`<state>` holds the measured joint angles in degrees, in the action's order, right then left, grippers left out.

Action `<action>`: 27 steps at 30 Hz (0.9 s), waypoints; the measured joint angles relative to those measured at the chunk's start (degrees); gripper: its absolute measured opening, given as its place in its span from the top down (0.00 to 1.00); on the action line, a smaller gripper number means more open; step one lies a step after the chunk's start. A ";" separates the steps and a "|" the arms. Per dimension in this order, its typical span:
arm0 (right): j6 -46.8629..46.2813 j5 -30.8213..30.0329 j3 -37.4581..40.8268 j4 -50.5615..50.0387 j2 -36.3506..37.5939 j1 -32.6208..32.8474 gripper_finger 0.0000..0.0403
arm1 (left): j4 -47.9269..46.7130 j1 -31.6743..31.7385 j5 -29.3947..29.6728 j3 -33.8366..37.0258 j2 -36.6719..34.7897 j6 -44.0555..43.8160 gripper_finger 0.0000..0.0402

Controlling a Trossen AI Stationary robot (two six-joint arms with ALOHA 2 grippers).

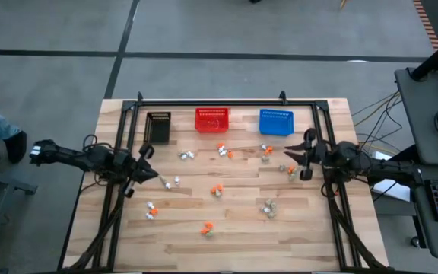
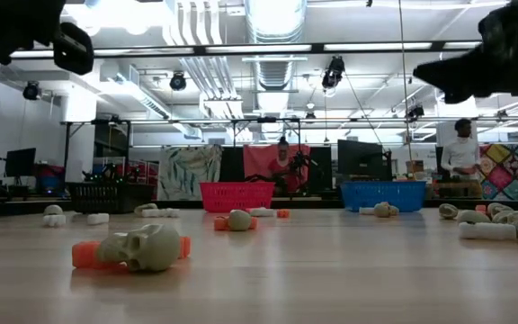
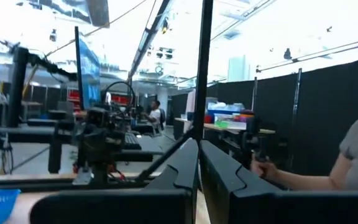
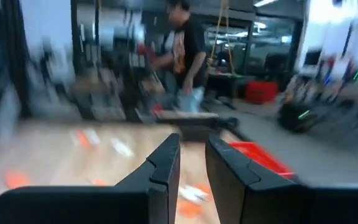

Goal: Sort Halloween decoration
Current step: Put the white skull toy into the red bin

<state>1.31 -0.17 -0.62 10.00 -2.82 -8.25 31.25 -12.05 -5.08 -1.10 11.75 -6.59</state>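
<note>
The Halloween decorations are tiny orange, white and beige-grey trinkets (image 1: 217, 189) scattered over the wooden table. In the low view a beige skull lying against an orange piece (image 2: 142, 247) is nearest. My left gripper (image 1: 150, 164) hovers over the table's left part, pointing right, shut and holding nothing; in its wrist view the fingers (image 3: 199, 168) meet. My right gripper (image 1: 290, 157) hovers over the right part, pointing left, slightly open and holding nothing, with a narrow gap in its wrist view (image 4: 192, 162). Both are raised well above the table in the low view.
Three small mesh baskets stand in a row at the far edge: black (image 1: 158, 125), red (image 1: 212, 119) and blue (image 1: 276, 122). A dark metal frame (image 1: 226, 101) borders the table. People stand in the room behind (image 4: 188, 50).
</note>
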 joint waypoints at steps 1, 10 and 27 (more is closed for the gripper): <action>-4.79 -0.03 0.00 2.00 -0.01 -0.01 0.83 | 0.19 0.00 0.00 0.00 0.00 0.33 1.00; -19.57 0.05 0.00 6.93 -0.01 0.00 0.83 | 4.01 0.00 0.07 0.00 -0.02 4.88 1.00; -40.51 -0.14 0.00 8.95 -2.63 0.00 0.83 | 10.18 0.00 0.04 0.00 0.00 10.95 1.00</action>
<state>-39.20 -0.31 -0.62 18.95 -5.45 -8.25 41.43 -12.05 -5.04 -1.10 11.75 4.36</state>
